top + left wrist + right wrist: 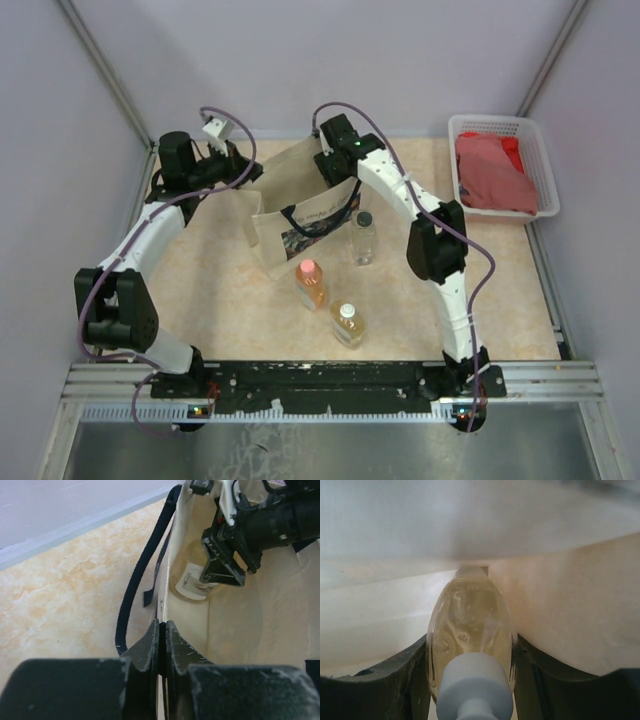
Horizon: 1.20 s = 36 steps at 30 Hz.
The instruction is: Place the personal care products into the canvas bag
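Note:
The canvas bag (300, 205) stands open at the table's middle back, with navy handles (134, 587). My left gripper (162, 626) is shut on the bag's rim (161, 600) and holds the mouth open. My right gripper (470, 652) reaches down inside the bag (565, 595), shut on an amber bottle (470, 625) with a white cap (475, 687). The left wrist view shows that bottle (191, 584) low in the bag under the right gripper (225, 567). Outside, in front of the bag, stand a colourless dark-capped bottle (363, 238), a pink-capped amber bottle (311, 284) and a white-capped amber bottle (347, 324).
A white plastic basket (500, 122) with red cloth (492, 175) sits at the back right corner. Grey walls close in the table on three sides. The arm bases stand along the near edge rail (330, 380).

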Available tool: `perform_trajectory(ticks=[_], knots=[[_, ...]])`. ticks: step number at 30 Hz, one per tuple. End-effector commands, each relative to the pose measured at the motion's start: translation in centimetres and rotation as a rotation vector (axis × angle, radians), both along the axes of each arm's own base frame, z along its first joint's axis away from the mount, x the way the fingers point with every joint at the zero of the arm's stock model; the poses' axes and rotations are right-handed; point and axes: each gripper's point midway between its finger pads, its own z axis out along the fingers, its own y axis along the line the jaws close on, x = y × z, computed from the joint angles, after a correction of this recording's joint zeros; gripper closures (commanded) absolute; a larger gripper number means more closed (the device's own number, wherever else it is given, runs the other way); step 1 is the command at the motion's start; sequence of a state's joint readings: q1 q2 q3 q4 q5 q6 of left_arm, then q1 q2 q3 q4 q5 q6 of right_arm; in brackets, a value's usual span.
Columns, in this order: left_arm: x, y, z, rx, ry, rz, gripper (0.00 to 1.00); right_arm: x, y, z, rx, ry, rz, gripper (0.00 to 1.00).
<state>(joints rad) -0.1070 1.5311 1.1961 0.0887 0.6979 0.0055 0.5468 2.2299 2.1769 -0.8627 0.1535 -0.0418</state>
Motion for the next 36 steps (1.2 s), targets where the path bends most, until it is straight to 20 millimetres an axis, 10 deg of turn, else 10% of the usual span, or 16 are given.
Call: perform_trajectory(ticks=[1, 9, 18, 23, 29, 36], knots=[[-0.4, 0.2, 1.1, 0.012, -0.031, 0.004, 1.0, 1.9, 1.0, 3.2, 0.06, -0.098, 0.012, 0.96], [-0.2, 0.1, 1.2, 0.007, -0.028, -0.001, 1.0, 2.1, 1.2, 5.8, 0.116, -0.151, -0.017, 0.47], [0.0, -0.2, 0.8, -0.02, -0.018, -0.008, 1.0, 0.4, 0.9, 18.4, 0.338, -0.375, -0.052, 0.17], [0.3, 0.3, 0.6, 0.007, -0.041, 0.024, 1.0, -2.3, -0.2, 22.0, 0.416, -0.441, -0.068, 0.09], [0.4, 0.4, 0.8, 0.015, -0.05, 0.029, 1.0, -7.0, -3.4, 20.4, 0.349, -0.444, -0.117, 0.02], [0.5, 0.4, 0.8, 0.013, -0.049, 0.024, 1.0, -11.6, -6.0, 13.8, 0.299, -0.331, -0.157, 0.01]])
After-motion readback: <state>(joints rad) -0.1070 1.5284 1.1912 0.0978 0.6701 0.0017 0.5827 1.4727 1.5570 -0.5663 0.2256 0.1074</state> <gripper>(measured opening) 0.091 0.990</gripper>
